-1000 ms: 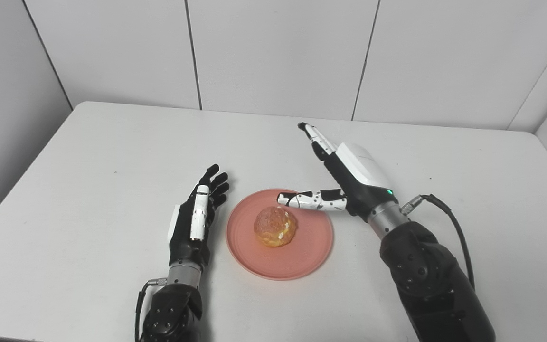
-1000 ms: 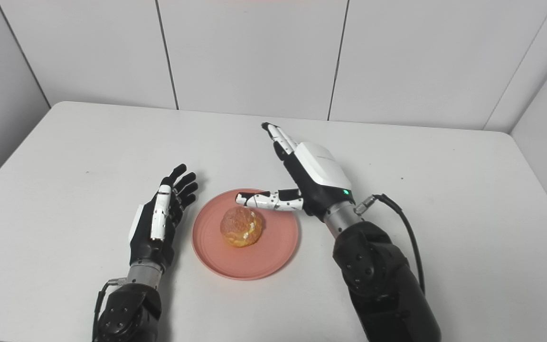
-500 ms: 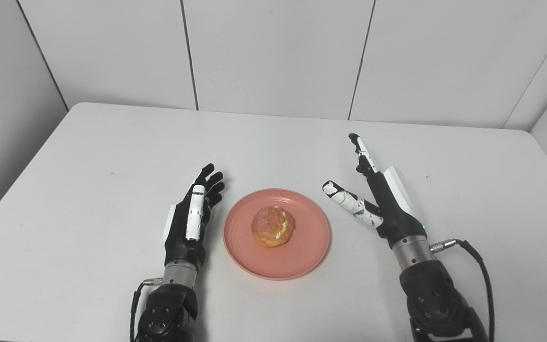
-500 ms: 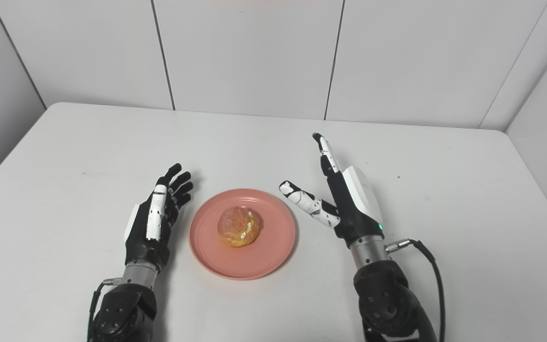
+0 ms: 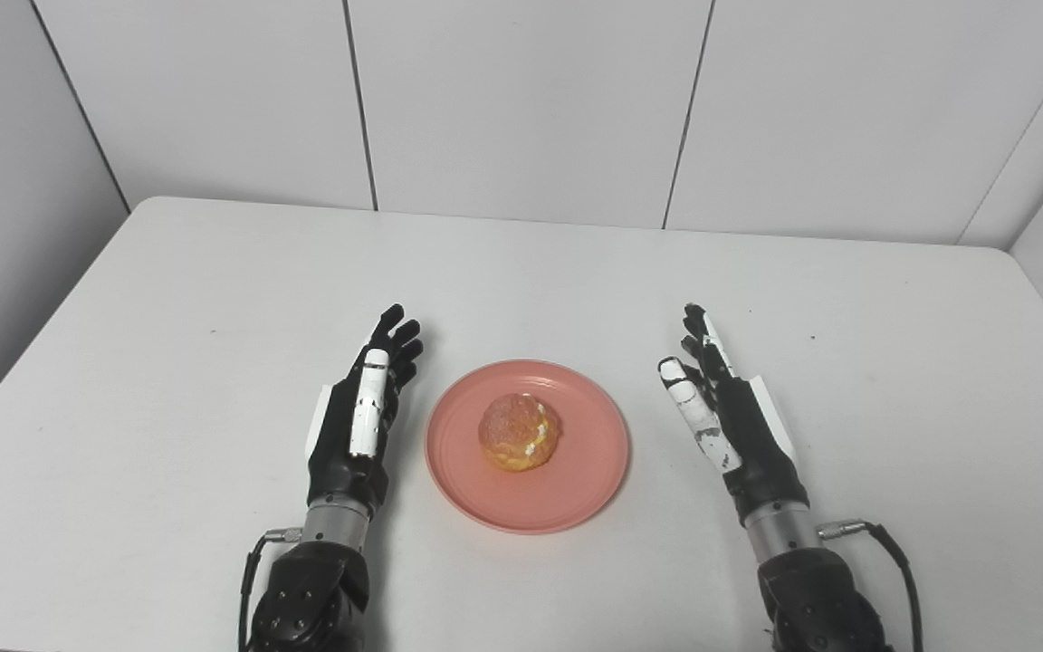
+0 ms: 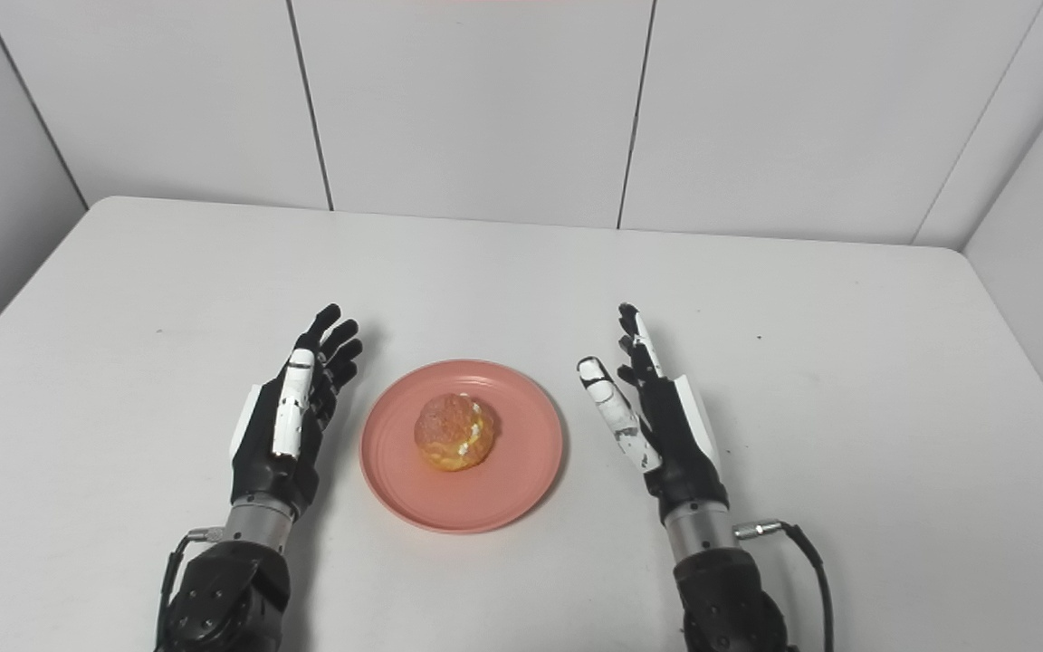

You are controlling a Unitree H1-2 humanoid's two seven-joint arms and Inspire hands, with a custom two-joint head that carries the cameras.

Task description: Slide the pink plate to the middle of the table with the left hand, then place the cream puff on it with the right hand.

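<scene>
Cream puff [image 5: 521,432] is sitting in the middle of the pink plate [image 5: 585,480], and the plate is lying flat near the center of the white counter [image 5: 168,299]. Some white cream is showing on the golden side of the puff. The left hand [image 5: 356,426] is resting just beside the left rim of the plate, with its fingers stretched forward and apart, and it is holding nothing. The right hand [image 5: 730,421] is staying on the other side, near the right rim but not touching it; its fingers are also spread wide and it is gripping nothing. Both hands are pointing away from the robot, toward the white wall panels [image 5: 521,100].
</scene>
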